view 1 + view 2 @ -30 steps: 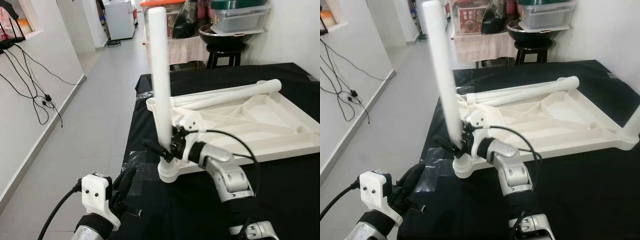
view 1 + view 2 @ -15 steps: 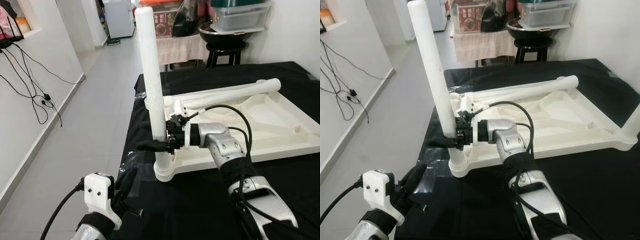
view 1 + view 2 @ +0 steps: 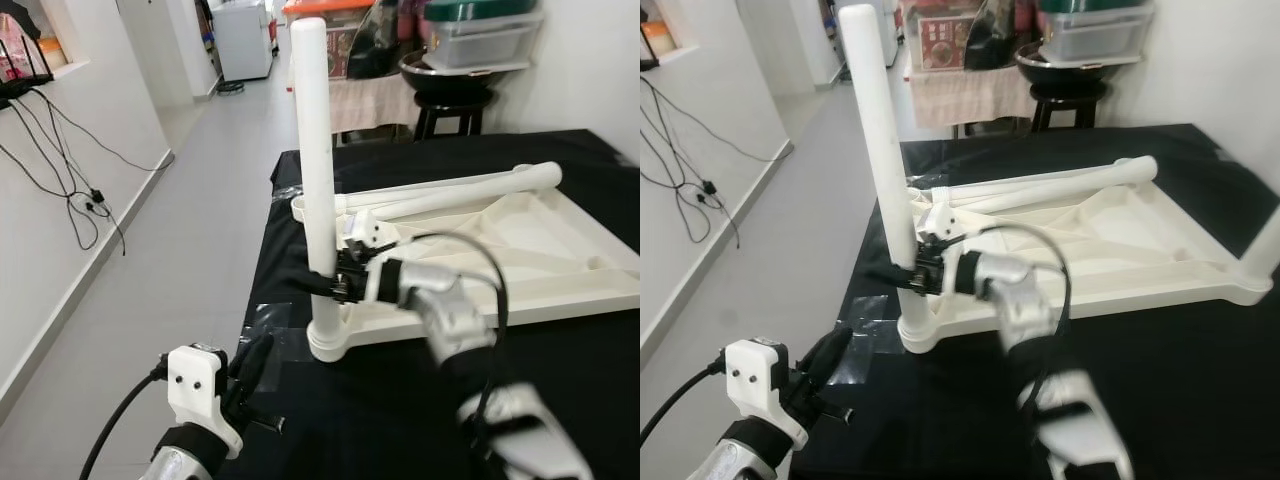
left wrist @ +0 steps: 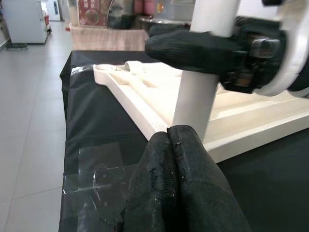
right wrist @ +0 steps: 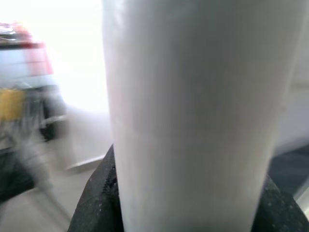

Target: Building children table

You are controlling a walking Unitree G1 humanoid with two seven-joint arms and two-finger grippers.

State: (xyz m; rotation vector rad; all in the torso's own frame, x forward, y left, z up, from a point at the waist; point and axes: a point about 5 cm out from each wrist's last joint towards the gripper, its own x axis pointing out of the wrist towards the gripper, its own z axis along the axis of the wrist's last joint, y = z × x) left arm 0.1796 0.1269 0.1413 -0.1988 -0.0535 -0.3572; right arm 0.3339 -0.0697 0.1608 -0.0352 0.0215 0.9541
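The right gripper (image 3: pixel 908 277) is clamping its jaws around a white table leg (image 3: pixel 883 170), which is standing upright in the corner socket of the overturned tabletop (image 3: pixel 1110 240), lying on the black-draped surface (image 3: pixel 1200 380).

the robot's right arm (image 3: pixel 445 320) is a run of rounded silver segments, blurred towards the elbow, with a thin black cable (image 3: pixel 480 262) looping out over it and back down. its wrist ends in a white ring and a dark block with small screws, then the right gripper (image 3: pixel 322 283) with long black fingers. the left arm (image 3: pixel 195 440) carries a boxy white wrist housing with two dark round holes, a thick black cable (image 3: pixel 115 432) behind it, and the left gripper (image 4: pixel 179 159) with textured black fingers.
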